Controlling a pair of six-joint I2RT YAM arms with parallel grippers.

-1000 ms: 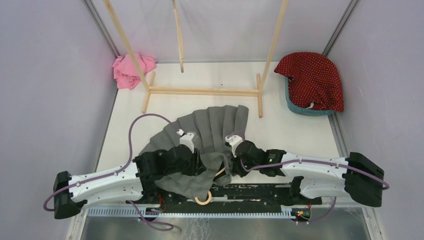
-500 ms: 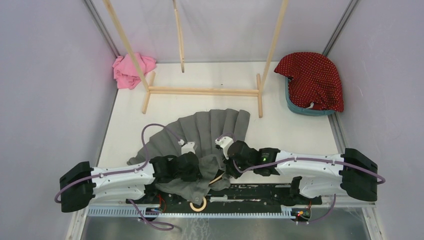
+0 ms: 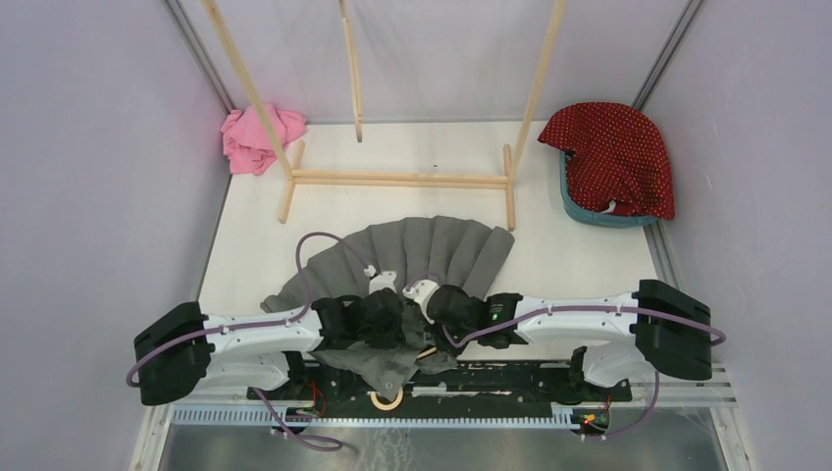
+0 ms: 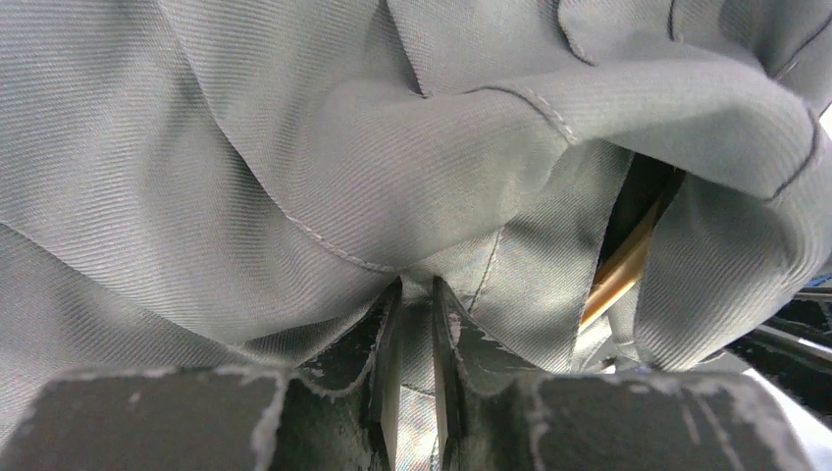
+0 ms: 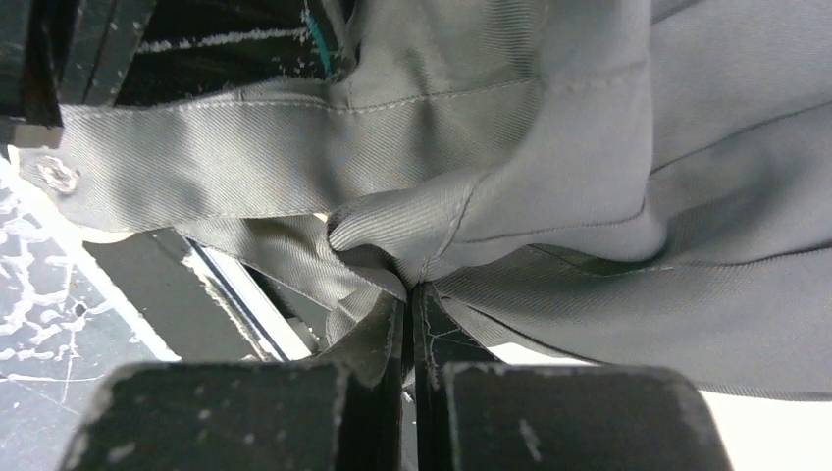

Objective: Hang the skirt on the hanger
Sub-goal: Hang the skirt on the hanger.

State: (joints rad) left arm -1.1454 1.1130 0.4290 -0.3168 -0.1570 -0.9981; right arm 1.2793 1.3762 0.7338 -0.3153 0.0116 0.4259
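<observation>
Rack (image 3: 397, 180) and pink cloth (image 3: 257, 137) sat well behind the skirt (image 3: 432, 250).
Your left fingers (image 4: 353, 348) and right fingers (image 5: 446, 348) each clamped its bunched fabric, hanger (image 4: 620, 270) half buried beneath.

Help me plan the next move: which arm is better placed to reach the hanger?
Probably right. The right tool pinches the grey skirt right beside the wooden hanger; the left tool, also shut on the skirt, is a little farther from it.

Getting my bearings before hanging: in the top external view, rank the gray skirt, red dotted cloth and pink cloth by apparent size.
1. gray skirt, largest even though partly covered
2. red dotted cloth
3. pink cloth, clearly smallest
</observation>
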